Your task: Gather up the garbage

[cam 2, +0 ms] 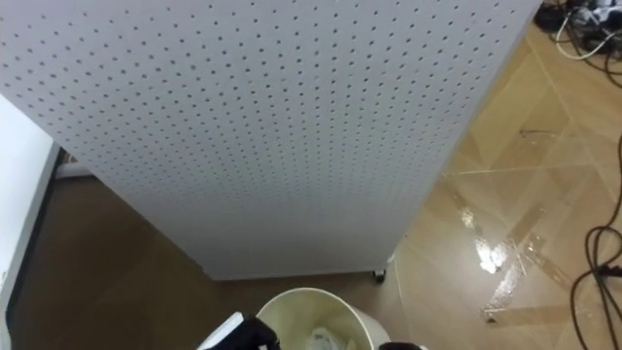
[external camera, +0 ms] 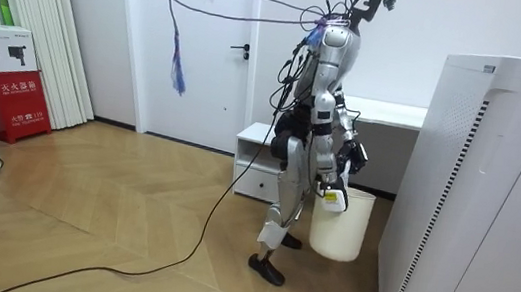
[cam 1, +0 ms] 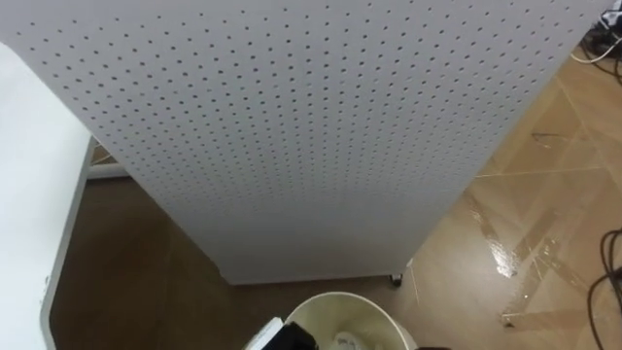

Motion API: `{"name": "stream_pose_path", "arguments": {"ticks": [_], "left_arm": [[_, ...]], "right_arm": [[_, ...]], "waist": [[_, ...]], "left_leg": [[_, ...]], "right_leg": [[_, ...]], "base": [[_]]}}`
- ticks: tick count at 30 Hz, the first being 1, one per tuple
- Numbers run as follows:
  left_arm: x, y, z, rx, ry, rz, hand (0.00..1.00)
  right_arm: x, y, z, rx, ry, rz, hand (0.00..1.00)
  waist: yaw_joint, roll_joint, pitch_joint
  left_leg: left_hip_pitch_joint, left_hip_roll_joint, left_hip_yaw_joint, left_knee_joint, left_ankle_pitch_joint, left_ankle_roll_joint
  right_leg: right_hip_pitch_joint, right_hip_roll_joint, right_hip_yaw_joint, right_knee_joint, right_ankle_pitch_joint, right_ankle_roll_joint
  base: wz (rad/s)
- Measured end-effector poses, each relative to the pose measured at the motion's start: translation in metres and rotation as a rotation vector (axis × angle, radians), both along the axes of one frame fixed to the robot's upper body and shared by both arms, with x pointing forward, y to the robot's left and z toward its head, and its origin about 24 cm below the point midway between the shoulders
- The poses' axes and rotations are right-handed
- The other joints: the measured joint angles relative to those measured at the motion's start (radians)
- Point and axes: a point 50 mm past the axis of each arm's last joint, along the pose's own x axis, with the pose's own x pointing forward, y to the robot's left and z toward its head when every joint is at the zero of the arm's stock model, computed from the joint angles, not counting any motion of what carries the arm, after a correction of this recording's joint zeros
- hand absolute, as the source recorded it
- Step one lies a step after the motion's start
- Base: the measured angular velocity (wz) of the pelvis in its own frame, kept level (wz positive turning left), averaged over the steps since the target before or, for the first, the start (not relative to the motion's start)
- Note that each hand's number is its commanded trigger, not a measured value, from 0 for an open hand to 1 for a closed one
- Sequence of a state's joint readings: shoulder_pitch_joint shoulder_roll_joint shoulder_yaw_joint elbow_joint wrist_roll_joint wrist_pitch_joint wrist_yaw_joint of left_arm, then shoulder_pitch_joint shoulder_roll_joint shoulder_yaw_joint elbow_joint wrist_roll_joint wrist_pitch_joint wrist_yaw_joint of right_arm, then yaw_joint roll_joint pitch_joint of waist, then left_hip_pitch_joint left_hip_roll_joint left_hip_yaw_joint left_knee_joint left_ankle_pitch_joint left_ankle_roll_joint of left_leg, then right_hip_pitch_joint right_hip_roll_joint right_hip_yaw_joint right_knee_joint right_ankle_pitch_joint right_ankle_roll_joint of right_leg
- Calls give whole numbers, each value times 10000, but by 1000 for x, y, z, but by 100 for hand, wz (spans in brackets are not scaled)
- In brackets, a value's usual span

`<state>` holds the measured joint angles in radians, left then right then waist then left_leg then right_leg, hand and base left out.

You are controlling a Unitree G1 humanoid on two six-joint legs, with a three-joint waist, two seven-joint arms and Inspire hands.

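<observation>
A round white bin [cam 1: 374, 309] is held off the floor by my right hand right below me, its rim [cam 2: 292, 297] at the bottom edge of the eye views. A pale crumpled piece of garbage [cam 1: 345, 340] lies inside it. My left hand [cam 1: 292, 338] is a dark shape at the bin's left rim. In the room view I stand upright beside the bin [external camera: 341, 227], facing the room view's right. My right hand [external camera: 330, 191] hangs low at the near rim, with a small pale patch at it that I cannot identify.
A tall white perforated cabinet [cam 1: 321, 126] rises straight ahead, close to the bin, on small feet [cam 1: 396, 279]. A white desk edge [cam 1: 29, 194] runs along my left. Wooden floor with dark cables [cam 1: 607, 282] lies to my right.
</observation>
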<state>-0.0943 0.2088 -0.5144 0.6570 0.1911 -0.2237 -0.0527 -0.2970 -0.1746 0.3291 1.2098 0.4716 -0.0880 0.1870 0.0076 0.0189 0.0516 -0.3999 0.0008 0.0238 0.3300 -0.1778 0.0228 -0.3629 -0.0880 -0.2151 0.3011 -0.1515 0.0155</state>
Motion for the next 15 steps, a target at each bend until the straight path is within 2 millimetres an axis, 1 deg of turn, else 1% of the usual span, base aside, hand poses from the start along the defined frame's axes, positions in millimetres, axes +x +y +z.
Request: {"name": "stream_pose_path", "arguments": {"ticks": [2,4,6,9,11,15], "left_arm": [[-1,1,-2,58,117,4,0],[-1,1,-2,55,140,-9,0],[-1,2,-2,75,121,2,0],[-2,2,-4,148,207,-37,0],[-5,3,-8,546,270,-257,0],[-10,5,-16,793,652,-252,0]], "right_arm": [[0,0,0,-3,13,-13,100],[-1,0,-1,-16,55,-30,100],[-1,0,-1,-26,67,-40,100],[-8,-2,-5,-88,355,-135,100],[-9,-3,-6,-150,414,-185,100],[-11,-5,-7,-296,472,-299,100]], "waist": [[1,73,46],[2,116,67],[-3,131,62],[-7,151,59],[-14,160,53],[-6,140,41]], "left_leg": [[-99,8,6,61,0,0],[-106,10,22,62,0,0],[-173,14,54,70,8,14],[-182,18,72,80,13,21],[-227,13,96,85,29,38],[-228,12,154,90,46,52]], "right_leg": [[-79,-12,-49,54,0,0],[-107,-13,-36,84,0,0],[-234,-11,20,165,0,0],[-293,-16,39,267,0,0],[-353,-13,93,274,2,-4],[-381,-12,154,294,9,-16]], "base": [[6],[-3],[-6],[-3],[-3],[0]]}}
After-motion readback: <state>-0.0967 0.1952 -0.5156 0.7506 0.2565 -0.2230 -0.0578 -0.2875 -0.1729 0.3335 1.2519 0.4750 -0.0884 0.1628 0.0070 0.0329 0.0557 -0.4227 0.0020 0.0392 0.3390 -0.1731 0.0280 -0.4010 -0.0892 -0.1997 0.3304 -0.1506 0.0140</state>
